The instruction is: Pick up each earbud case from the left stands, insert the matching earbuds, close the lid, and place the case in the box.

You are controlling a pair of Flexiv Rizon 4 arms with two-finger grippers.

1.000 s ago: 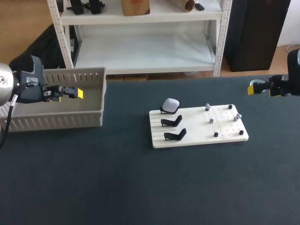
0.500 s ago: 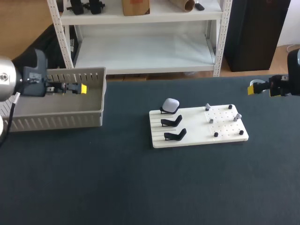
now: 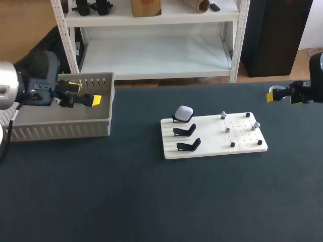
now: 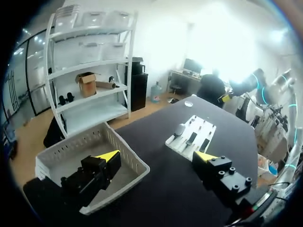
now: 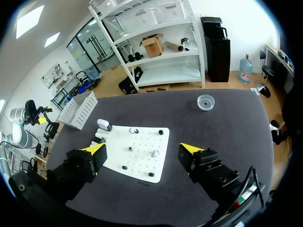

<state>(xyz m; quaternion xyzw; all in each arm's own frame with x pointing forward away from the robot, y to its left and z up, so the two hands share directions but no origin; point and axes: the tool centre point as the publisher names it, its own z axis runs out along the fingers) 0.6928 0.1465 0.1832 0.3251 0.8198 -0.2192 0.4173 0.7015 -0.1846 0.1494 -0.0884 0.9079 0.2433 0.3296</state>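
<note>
Earbud case (image 3: 183, 112) on stand (image 3: 176, 119), far from fingers (image 3: 96, 100)

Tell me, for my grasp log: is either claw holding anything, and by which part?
Nothing is held: left claw and right claw both open, empty.

The silver left arm (image 3: 5, 91) ends in a black, screw-studded claw (image 4: 157, 155) with yellow tips

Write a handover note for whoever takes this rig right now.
Jaws open and empty on both: left gripper over the box, right gripper over the table's far right.
One white case sits on the rear stand of the board; the two nearer stands are bare. Earbuds are on the board's peg side.
Done: likely two cases, but the box floor is mostly hidden.
Left: fetch the white case, load earbuds, close, box it.
</note>
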